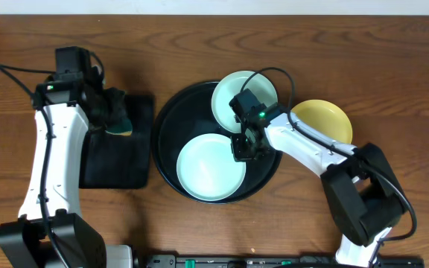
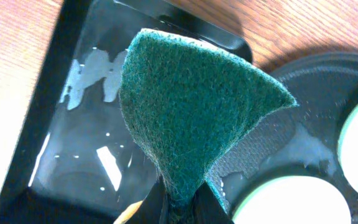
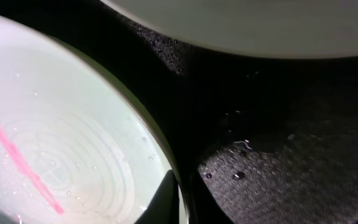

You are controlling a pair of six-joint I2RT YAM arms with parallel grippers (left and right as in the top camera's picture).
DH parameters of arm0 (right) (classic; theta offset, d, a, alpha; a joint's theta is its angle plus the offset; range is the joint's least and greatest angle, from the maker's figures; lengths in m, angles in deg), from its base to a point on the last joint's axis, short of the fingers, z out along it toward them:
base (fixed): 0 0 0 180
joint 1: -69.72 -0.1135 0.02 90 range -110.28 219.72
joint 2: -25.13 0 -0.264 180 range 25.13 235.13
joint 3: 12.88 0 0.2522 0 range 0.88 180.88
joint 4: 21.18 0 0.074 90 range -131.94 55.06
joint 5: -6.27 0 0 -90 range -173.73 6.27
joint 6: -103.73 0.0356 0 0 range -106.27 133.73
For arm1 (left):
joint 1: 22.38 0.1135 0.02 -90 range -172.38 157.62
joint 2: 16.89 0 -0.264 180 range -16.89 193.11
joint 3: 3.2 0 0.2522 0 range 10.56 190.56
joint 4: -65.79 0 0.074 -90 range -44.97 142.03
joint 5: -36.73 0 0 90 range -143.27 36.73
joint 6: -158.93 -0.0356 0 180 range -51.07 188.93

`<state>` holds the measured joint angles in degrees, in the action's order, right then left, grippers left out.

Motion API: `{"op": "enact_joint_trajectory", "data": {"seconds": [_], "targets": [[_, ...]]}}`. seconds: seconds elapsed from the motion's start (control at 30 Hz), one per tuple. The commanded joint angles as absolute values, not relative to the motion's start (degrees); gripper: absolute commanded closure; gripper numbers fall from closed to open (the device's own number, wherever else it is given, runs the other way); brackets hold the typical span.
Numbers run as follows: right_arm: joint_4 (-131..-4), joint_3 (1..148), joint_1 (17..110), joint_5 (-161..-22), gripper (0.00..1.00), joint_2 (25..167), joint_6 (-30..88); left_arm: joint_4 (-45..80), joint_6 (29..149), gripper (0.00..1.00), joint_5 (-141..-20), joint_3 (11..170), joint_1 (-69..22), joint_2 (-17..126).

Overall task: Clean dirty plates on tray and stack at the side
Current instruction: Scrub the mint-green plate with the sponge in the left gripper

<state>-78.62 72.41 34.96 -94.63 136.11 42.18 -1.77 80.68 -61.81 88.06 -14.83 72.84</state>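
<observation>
Pinching a green sponge (image 2: pixel 191 112) above the small rectangular tray (image 2: pixel 48 124), the left gripper (image 1: pixel 107 104) stands ready to scrub. The right gripper (image 1: pixel 245 144) sits at the rim of the pink-streaked aqua plate (image 3: pixel 61 143) inside the round tray (image 1: pixel 167 126), likely to steady it. It is almost fully closed.

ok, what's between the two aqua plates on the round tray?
Overhead: the right gripper, at the lower plate rim, below the upper plate. Right wrist view: only wet, bare tray floor in the gap.
</observation>
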Motion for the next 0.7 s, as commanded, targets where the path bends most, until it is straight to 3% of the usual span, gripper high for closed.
{"op": "enact_joint_trajectory", "data": {"seconds": [0.0, 0.47, 0.67], "targets": [[-78.52, 72.36, 34.17, -95.26, 0.99, 138.69, 42.68, -1.93, 80.63, 0.92, -61.15, 87.64, -17.47, 72.97], [-78.65, 72.45, 34.61, -92.99, 0.99, 138.60, 47.82, -0.88, 95.21, 0.93, -60.83, 83.03, -28.62, 73.10], [-78.84, 72.45, 34.65, -93.07, 0.99, 138.60, 47.78, 6.05, 102.77, 0.93, -59.23, 73.70, -35.83, 73.13]]}}
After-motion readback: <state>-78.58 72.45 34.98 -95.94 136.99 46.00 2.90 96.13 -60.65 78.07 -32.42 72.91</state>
